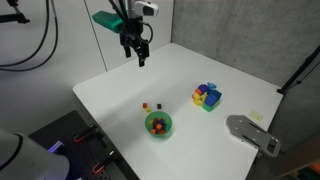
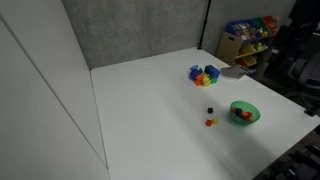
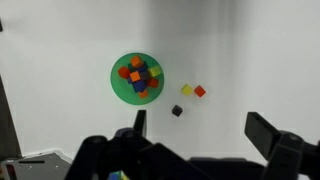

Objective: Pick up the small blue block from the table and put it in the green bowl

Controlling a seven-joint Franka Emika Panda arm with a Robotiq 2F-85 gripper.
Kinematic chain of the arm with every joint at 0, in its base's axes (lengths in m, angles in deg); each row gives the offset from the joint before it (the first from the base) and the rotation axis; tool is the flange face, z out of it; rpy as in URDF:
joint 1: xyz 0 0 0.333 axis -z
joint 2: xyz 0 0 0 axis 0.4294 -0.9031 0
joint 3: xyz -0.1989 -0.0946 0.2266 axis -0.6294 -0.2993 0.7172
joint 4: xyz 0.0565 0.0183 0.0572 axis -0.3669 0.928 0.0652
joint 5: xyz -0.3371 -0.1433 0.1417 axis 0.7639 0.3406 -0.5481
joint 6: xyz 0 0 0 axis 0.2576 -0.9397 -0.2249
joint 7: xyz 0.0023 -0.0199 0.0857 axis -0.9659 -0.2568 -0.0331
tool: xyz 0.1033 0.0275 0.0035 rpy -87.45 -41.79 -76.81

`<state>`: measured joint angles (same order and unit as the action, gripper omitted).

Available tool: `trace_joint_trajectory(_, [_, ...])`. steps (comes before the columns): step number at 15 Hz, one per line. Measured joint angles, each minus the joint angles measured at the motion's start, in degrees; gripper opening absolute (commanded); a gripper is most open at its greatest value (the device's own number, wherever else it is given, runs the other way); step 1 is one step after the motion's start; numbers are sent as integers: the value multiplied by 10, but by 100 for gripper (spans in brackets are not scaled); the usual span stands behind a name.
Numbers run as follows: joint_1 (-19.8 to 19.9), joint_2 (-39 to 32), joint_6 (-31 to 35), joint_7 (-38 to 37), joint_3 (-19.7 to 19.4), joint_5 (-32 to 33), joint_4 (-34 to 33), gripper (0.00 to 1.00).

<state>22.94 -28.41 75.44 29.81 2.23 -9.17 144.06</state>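
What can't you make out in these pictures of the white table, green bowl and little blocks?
- Pile of coloured blocks in the bowl: overlapping, no count possible.
- Flat grey object in an exterior view: blurred, unidentifiable.
- Black claw: lower part cut off by the wrist view's bottom edge.

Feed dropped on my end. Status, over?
Gripper open, empty, high above table. Small dark block, likely the blue one, on table beside green bowl, untouched. Yellow block, red block close by.
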Motion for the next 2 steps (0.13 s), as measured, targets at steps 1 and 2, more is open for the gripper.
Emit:
trace_joint_trajectory(1, [0, 2, -3, 2, 0, 0, 0, 100])
trace_joint_trajectory(2, [0, 3, -5, 4, 0, 0, 0, 100])
